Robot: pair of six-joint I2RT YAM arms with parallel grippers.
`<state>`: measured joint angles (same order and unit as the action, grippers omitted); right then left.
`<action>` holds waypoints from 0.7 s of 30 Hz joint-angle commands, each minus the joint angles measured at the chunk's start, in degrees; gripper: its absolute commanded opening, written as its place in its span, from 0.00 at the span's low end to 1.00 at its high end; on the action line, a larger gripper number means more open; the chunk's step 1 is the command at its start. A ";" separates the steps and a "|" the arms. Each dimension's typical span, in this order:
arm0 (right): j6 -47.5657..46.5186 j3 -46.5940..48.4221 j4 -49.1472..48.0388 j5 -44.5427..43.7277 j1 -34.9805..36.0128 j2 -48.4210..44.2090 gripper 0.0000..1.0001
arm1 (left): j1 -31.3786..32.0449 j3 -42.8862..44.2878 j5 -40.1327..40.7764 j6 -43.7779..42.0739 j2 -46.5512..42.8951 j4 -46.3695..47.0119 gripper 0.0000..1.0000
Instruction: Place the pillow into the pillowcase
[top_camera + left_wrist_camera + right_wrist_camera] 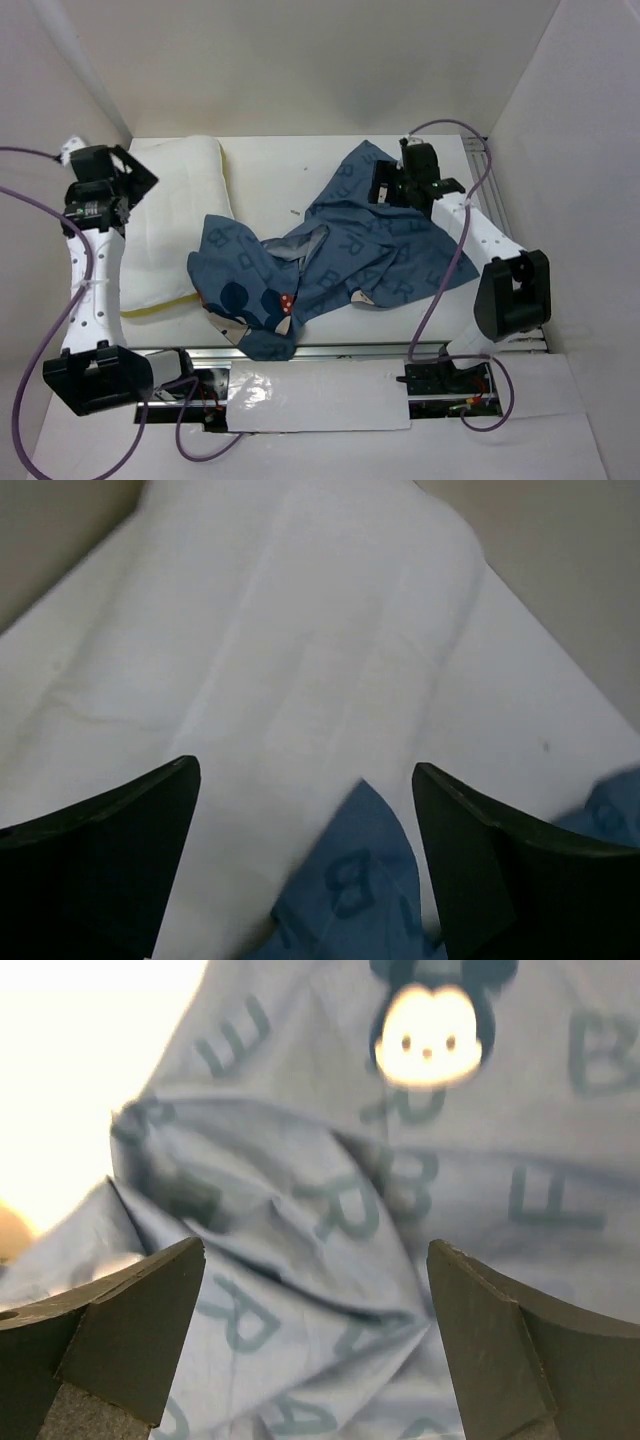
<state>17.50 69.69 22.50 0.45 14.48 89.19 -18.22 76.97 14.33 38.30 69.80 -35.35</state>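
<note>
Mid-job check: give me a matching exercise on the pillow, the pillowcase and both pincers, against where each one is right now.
Things:
1. pillow
2. pillowcase
3. left pincer
4. right pincer

Places or states:
A. open over blue lettered fabric
B. crumpled in the middle of the table
C. lying at the left side, not inside anything
D. open over white padding

Pairs: 1-C, 2-B, 3-D, 4-A

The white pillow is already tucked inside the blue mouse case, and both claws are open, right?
Not quite. The pillow is not inside. It lies outside the pillowcase, to its left, as the top view shows. The rest is right: the left gripper and the right gripper are both open.
</note>
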 commanded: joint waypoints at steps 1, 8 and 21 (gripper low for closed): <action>-4.30 9.27 -3.34 -0.54 0.11 5.80 0.99 | 8.00 -3.49 -11.41 -7.97 -1.86 8.70 1.00; -8.09 41.99 7.90 -5.01 2.04 33.66 0.99 | 30.07 -5.95 -3.61 -9.75 2.01 8.63 1.00; -4.49 52.31 5.54 -13.62 4.59 52.32 0.95 | 27.37 -6.31 10.90 -0.86 11.23 0.28 1.00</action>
<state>11.64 122.48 29.50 -9.37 18.76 142.52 11.38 69.43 21.56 35.27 78.83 -34.83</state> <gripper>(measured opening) 0.959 1.001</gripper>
